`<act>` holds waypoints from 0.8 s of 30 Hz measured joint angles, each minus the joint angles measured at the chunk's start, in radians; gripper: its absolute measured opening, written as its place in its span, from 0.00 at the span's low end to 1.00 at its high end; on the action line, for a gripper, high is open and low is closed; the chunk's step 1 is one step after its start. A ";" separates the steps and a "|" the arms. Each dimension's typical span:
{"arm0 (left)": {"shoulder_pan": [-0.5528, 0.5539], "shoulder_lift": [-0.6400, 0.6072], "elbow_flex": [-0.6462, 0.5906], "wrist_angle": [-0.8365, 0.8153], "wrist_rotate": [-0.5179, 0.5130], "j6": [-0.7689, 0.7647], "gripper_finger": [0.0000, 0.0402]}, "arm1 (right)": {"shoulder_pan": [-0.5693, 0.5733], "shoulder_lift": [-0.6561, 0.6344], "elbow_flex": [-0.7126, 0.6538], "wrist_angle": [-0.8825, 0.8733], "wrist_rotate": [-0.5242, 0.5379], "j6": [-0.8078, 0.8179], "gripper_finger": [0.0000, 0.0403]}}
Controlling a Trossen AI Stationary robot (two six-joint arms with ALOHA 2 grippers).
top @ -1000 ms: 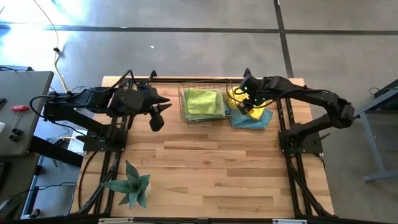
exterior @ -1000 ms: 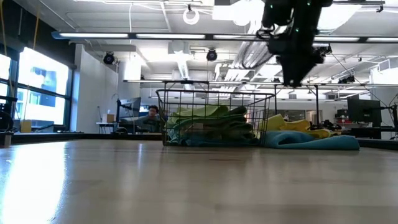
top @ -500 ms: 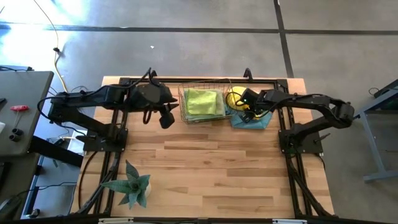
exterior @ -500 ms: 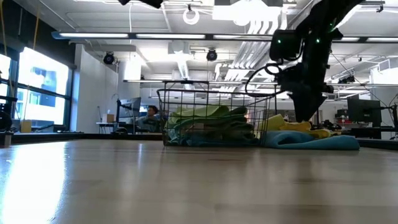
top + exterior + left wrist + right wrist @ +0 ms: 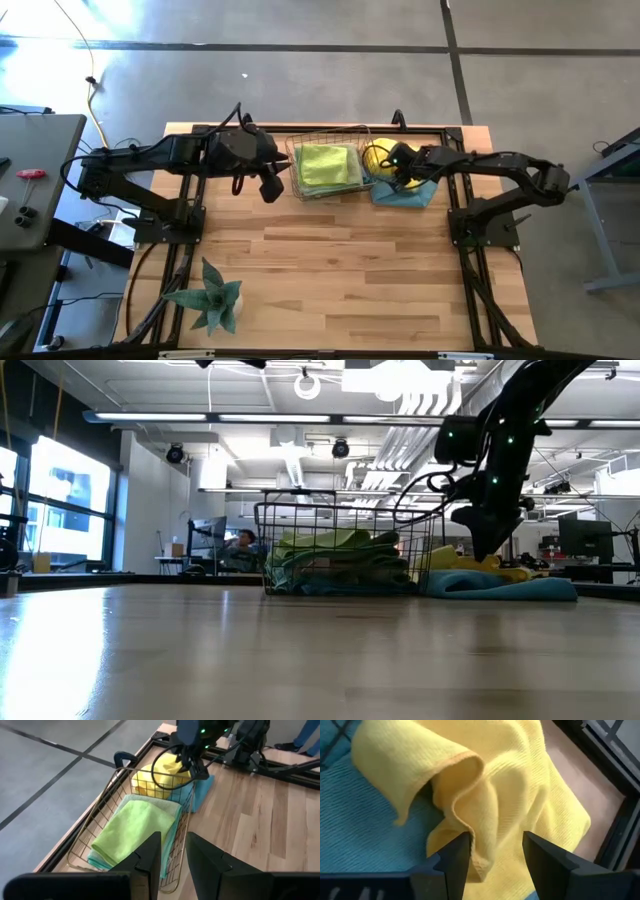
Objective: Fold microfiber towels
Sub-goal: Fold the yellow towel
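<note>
Two claws are at work near the far edge of the counter [image 5: 330, 270]. Right claw [image 5: 492, 857] is low over the yellow towel [image 5: 510, 785], which lies crumpled on a blue towel [image 5: 405, 192] just beside the basket [image 5: 293, 172], at about 1 o'clock from the counter's middle. Its fingers [image 5: 455, 857] stand apart with a raised yellow fold between them, but they do not press it; I judge it is placed so in order to pinch this fold and lift the towel away for folding. In the low view this claw [image 5: 485, 540] hangs just above the pile.

Left claw [image 5: 172, 855] hovers at the near left side of the basket, at about 11 o'clock. Its fingers [image 5: 150, 855] are only a little apart and hold nothing. It looks toward the lime towel [image 5: 130, 827], which lies folded on top of a pale stack inside the basket. Probably it waits there, ready to take the other side of the yellow towel, or to keep the basket steady.

Folded towels are kept in the basket, I think, and the loose ones outside are not yet done.

A plant [image 5: 212, 297] stands at 7 o'clock, well apart from the work.

No brand, label or writing can be read on any of these things.
</note>
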 joint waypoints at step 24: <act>-0.001 0.000 0.000 0.006 0.003 0.021 0.20 | -0.073 -0.103 0.194 -0.182 -0.174 0.061 0.00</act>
